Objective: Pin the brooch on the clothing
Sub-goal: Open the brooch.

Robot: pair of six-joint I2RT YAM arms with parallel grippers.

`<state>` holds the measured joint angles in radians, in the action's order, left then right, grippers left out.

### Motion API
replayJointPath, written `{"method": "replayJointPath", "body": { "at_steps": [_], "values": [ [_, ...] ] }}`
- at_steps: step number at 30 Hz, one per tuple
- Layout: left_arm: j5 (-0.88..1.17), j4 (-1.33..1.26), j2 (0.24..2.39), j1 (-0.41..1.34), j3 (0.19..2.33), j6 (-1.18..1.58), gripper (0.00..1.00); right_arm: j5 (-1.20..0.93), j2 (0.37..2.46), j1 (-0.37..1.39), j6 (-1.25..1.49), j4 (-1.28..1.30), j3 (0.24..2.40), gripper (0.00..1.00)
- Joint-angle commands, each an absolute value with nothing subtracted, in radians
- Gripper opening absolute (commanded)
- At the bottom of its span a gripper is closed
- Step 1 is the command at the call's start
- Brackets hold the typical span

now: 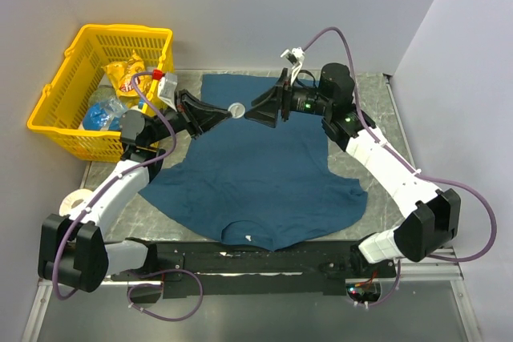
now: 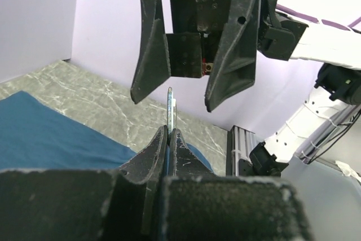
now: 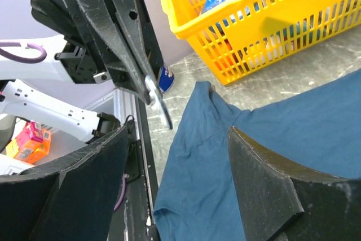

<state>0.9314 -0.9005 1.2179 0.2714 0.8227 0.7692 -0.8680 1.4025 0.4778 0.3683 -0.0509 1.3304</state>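
The clothing, a teal-blue T-shirt (image 1: 256, 174), lies spread flat on the table, neck toward the arm bases. Above its far hem, my left gripper (image 1: 227, 111) is shut on the brooch (image 1: 237, 107), a small pale round disc. In the left wrist view the brooch (image 2: 172, 108) stands edge-on, pinched at its lower rim. My right gripper (image 1: 250, 111) faces it from the right, open. Its two fingers (image 2: 152, 55) are still short of the disc. The right wrist view shows the brooch (image 3: 158, 103) sticking out of the left gripper (image 3: 148, 91), ahead of my own spread fingers (image 3: 265, 184).
A yellow basket (image 1: 60, 90) holding snack packets stands at the far left, beside the shirt's sleeve. A white tape roll (image 1: 76, 198) lies near the left arm. A black rail (image 1: 264, 260) runs along the near edge. Walls close in at the back and sides.
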Motion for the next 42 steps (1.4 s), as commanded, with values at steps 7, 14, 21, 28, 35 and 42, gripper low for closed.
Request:
{"method": "replayJointPath", "body": {
  "at_steps": [7,14,21,28,35,42],
  "values": [
    [0.965,-0.919,1.183,0.267,0.827,0.762,0.01,-0.839,1.453,0.525,0.314,-0.018,1.442,0.67],
    [0.968,-0.896,1.184,0.267,0.839,0.753,0.01,-0.824,1.459,0.541,0.290,-0.005,1.451,0.61],
    [0.962,-0.864,1.181,0.267,0.842,0.736,0.01,-0.844,1.463,0.551,0.282,-0.005,1.460,0.59],
    [0.960,-0.859,1.181,0.267,0.845,0.736,0.01,-0.831,1.470,0.558,0.275,0.023,1.470,0.59],
    [0.963,-0.861,1.177,0.267,0.845,0.739,0.01,-0.821,1.480,0.561,0.270,0.034,1.473,0.48],
    [0.977,-0.858,1.177,0.267,0.847,0.742,0.01,-0.808,1.477,0.563,0.278,0.026,1.470,0.43]
  ]
}}
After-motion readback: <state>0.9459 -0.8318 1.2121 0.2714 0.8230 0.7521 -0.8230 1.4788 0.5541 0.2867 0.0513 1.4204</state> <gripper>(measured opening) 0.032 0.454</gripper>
